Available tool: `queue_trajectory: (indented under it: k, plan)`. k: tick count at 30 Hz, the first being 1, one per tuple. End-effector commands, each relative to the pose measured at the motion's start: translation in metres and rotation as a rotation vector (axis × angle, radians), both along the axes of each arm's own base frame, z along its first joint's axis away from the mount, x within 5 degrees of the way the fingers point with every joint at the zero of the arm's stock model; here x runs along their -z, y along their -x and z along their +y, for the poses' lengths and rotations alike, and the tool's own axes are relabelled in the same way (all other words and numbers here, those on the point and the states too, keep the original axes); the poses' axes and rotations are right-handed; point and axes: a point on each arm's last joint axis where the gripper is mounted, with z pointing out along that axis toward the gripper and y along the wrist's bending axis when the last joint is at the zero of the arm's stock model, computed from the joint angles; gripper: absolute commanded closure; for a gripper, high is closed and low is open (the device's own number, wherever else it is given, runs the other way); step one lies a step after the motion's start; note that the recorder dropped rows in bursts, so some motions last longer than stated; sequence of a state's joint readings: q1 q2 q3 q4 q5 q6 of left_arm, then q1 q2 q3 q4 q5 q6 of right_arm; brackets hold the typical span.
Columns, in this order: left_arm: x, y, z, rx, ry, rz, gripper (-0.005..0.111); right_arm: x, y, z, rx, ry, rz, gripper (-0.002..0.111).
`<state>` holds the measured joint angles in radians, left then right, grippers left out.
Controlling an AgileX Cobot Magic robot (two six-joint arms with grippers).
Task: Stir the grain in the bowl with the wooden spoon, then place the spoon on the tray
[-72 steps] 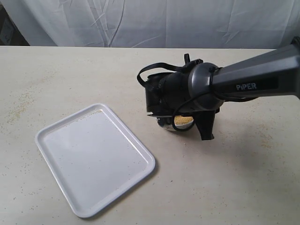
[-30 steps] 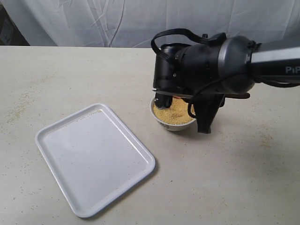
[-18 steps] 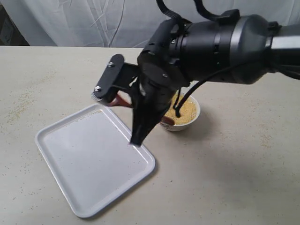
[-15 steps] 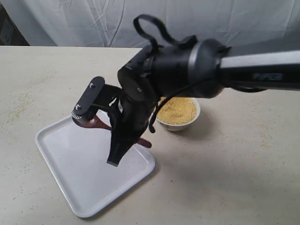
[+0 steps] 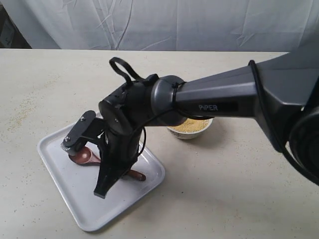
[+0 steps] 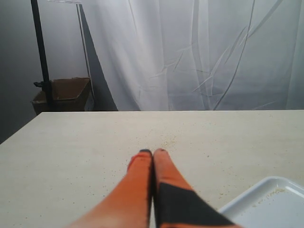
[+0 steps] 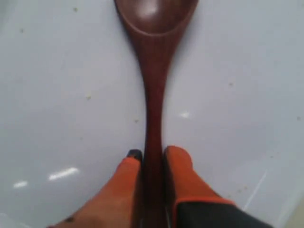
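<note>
Spoon (image 7: 154, 90) is clamped by its slim handle in the right gripper (image 7: 153, 156), one orange finger (image 7: 183, 166) on each side of the wood with no gap showing. The oval end points away from the fingertips, hollow side up, low over the tray (image 5: 65, 186). Whether it touches the white surface cannot be told.

In the exterior view the spoon runs across the middle of the tray. Its oval end is toward the left rim and its handle tip is toward the edge nearest the bowl (image 5: 187, 134). The right arm reaches across from the right side of that view, with its wrist above the tray. A few dark specks dot the tray around the handle.

The bowl stands on the table (image 5: 239, 189), near the tray's right corner but apart from it, partly hidden behind the arm. Grain (image 5: 192, 124) fills it in a yellow mound. Stray grains (image 5: 20, 112) lie on the table to the left of the tray.

The left gripper (image 6: 153, 152) has its fingers pressed together on nothing, above bare table. One tray corner shows in its view. A white curtain (image 5: 199, 25) hangs behind the table.
</note>
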<state>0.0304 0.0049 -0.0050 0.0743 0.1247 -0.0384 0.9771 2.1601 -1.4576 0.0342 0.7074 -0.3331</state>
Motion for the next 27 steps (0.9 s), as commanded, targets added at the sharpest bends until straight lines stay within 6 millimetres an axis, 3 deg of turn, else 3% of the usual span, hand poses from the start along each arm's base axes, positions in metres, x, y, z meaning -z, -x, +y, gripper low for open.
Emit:
queue_trajectory:
  k: [1,4,6,8,11,13,16,17,19,20,22,23,24,26,27]
  plan:
    - [0.002,0.000,0.000,0.005,0.005,0.001,0.106,-0.001,0.007,0.007,-0.018,0.037,-0.083,0.089]
    - [0.002,0.000,0.000,0.005,0.005,0.001,0.106,-0.001,0.007,0.008,0.007,0.054,-0.124,0.056]
    - [0.002,0.000,0.000,0.005,0.005,0.001,0.106,-0.001,0.009,0.009,0.002,0.054,-0.130,0.025]
    - [0.002,0.000,0.000,0.005,0.005,0.001,0.106,-0.002,0.010,0.009,0.004,0.050,-0.116,0.003]
    - [0.002,0.000,0.000,0.005,0.005,0.001,0.106,-0.015,0.011,0.007,0.009,0.047,-0.118,0.004]
    - [0.002,0.000,0.000,0.005,0.005,0.001,0.106,-0.034,0.013,0.004,0.012,0.031,-0.131,0.004]
    - [0.002,0.000,0.000,0.005,0.005,0.001,0.106,-0.082,0.018,-0.008,-0.020,0.005,-0.174,0.004]
    - [0.002,0.000,0.000,0.005,0.005,0.001,0.106,-0.108,0.022,-0.015,-0.015,-0.030,-0.200,0.005]
    - [0.002,0.000,0.000,0.005,0.005,0.001,0.106,-0.149,0.030,-0.029,-0.001,-0.092,-0.239,0.011]
    - [0.002,0.000,0.000,0.005,0.005,0.001,0.106,-0.172,0.036,-0.040,0.010,-0.135,-0.260,0.021]
    - [0.002,0.000,0.000,0.005,0.005,0.001,0.106,-0.211,0.050,-0.060,0.030,-0.241,-0.288,0.052]
    - [0.002,0.000,0.000,0.005,0.005,0.001,0.106,-0.232,0.061,-0.076,0.050,-0.321,-0.305,0.081]
    - [0.002,0.000,0.000,0.005,0.005,0.001,0.106,-0.244,0.069,-0.088,0.063,-0.372,-0.319,0.103]
    - [0.002,0.000,0.000,0.005,0.005,0.001,0.106,-0.264,0.089,-0.123,0.130,-0.494,-0.345,0.103]
    - [0.002,0.000,0.000,0.005,0.005,0.001,0.106,-0.264,0.097,-0.137,0.141,-0.522,-0.360,0.102]
